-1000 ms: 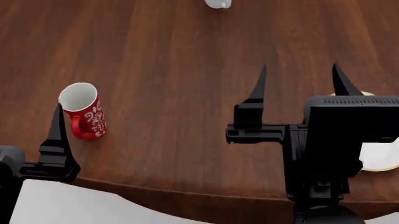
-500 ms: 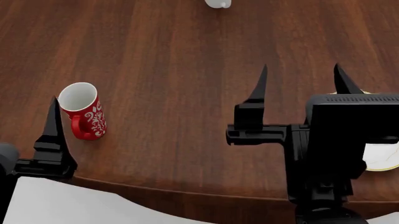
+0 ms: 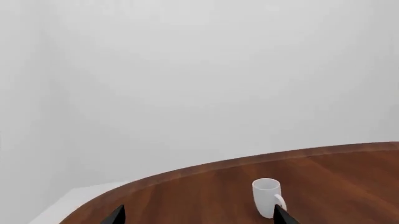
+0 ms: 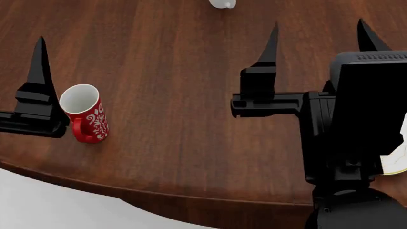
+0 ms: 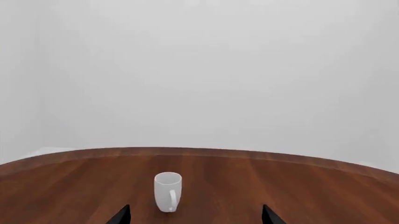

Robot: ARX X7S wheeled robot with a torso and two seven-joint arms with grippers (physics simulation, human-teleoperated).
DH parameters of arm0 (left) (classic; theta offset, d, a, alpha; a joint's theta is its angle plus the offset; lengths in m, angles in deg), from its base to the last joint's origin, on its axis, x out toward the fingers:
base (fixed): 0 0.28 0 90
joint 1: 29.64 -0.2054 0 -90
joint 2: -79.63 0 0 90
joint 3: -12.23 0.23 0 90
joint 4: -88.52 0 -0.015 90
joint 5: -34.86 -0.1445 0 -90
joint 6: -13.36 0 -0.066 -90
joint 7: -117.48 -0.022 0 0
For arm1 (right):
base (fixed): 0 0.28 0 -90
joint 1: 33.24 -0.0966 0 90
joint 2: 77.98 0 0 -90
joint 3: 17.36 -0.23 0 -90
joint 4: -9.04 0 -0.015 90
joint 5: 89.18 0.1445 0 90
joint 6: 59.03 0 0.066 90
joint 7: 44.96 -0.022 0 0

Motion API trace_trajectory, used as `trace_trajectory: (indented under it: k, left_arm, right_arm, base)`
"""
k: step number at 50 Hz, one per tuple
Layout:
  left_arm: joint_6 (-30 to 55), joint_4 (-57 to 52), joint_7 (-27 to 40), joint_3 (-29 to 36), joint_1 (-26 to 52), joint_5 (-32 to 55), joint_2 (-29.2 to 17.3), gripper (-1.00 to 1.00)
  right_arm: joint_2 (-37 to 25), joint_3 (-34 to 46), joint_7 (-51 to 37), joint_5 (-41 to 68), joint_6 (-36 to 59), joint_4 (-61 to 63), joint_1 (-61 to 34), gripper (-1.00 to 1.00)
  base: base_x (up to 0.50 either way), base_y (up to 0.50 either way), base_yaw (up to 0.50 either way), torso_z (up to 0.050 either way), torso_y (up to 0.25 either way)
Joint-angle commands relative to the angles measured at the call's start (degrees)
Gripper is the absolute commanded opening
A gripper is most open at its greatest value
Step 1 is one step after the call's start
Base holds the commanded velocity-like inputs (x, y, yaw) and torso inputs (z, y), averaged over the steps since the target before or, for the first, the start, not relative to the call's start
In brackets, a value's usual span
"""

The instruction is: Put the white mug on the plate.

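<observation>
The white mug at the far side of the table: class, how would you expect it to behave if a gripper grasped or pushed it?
The white mug looks rigid and glossy, so it would probably keep its shape but might slip in a light grasp. It stands upright and taller than wide, so a push near the rim could tip it. Its loop handle would likely stop it rolling far.

The surface (image 4: pixel 171 95) looks like dark polished wood with fine lengthwise grain, the white mug (image 5: pixel 167 191) smooth and matt like plain ceramic, the red mug (image 4: pixel 86 113) glossier glazed, and both grippers' jaws matt black plastic.
</observation>
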Motion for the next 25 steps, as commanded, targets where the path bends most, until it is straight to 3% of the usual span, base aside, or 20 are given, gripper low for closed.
trace_trajectory:
  k: [1, 18, 25]
  left_arm:
    - [6.28, -3.18, 0.98, 0.12, 5.76, 1.06, 0.07, 1.00]
    - [3.21, -0.04, 0.75, -0.17, 4.85, 1.20, -0.04, 1.00]
    - [3.23, -0.33, 0.86, -0.39, 4.40, 1.41, -0.40, 1.00]
  right_arm:
    - [-0.05, -0.73, -0.34, 1.60, 2.76, 1.36, -2.85, 1.00]
    - [0.59, -1.05, 0.75, 2.89, 0.53, -1.02, -3.04, 1.00]
    - [0.44, -0.89, 0.65, 3.14, 0.46, -0.78, -2.92, 1.00]
  base:
    - [0.00, 0.00, 0.00, 0.000, 0.000]
    - [0.00, 0.00, 0.00, 0.000, 0.000]
    - [0.22, 0.00, 0.00, 0.000, 0.000]
